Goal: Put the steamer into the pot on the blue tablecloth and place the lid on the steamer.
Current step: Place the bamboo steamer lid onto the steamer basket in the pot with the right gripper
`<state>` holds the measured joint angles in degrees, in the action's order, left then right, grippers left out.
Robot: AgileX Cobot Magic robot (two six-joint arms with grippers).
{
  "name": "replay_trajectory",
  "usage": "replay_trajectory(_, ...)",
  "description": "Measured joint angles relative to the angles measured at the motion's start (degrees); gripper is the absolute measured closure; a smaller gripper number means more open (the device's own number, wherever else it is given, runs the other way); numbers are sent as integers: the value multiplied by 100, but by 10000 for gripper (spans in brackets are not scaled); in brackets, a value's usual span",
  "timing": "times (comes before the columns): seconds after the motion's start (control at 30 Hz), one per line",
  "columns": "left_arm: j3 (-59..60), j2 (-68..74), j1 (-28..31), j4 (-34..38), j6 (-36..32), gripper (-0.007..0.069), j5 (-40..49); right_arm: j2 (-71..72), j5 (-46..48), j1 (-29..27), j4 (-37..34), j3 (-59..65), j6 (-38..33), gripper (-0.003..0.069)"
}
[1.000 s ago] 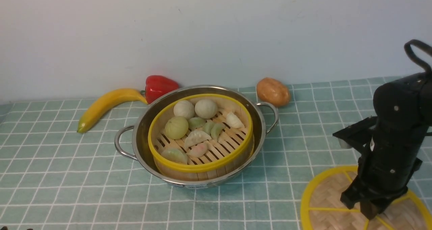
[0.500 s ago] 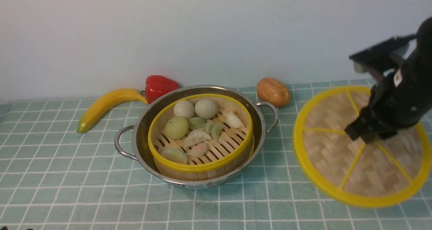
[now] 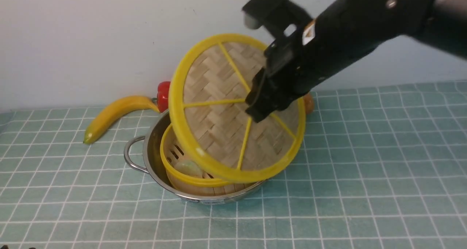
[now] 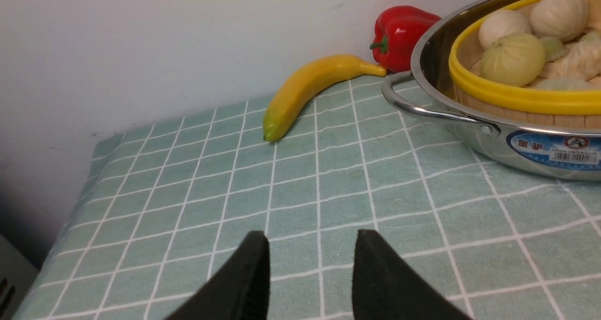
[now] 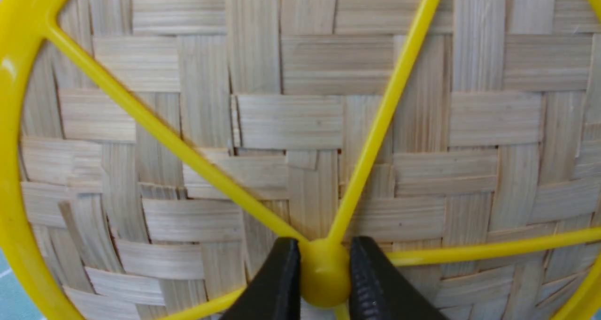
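Note:
The lid [image 3: 219, 106], a woven bamboo disc with yellow rim and spokes, hangs tilted in the air over the steamer [image 3: 175, 168], hiding most of it. The steamer sits inside the steel pot [image 3: 151, 157] on the blue tablecloth [image 3: 365, 168]. My right gripper [image 3: 255, 108] is shut on the lid's yellow centre knob [image 5: 324, 273]; in the right wrist view the lid [image 5: 281, 123] fills the picture with the right gripper [image 5: 324, 259] clamping the knob. My left gripper [image 4: 311, 245] is open above bare cloth, off to the side of the pot [image 4: 469, 137] and the steamer [image 4: 516, 99] with its buns.
A yellow banana [image 3: 113, 114] and a red pepper [image 3: 163, 95] lie against the wall behind the pot's left side. A brown potato [image 3: 309, 103] peeks out behind the lid. The cloth's left edge [image 4: 70, 207] drops off near the left gripper.
The right arm has lifted the lid off the cloth at the front right and swung it left and up, so it now hangs tilted over the steamer. The left gripper is unchanged.

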<state>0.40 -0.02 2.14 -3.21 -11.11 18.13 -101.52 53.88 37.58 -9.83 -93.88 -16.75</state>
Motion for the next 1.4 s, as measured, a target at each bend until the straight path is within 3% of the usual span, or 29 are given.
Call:
replay_trajectory(0.37,0,0,0,0,0,382,0,-854,-951,175,120,-160,-301,513)
replay_trajectory(1.4,0,0,0,0,0,382,0,-1109,-1405,175,439,-160,-371,513)
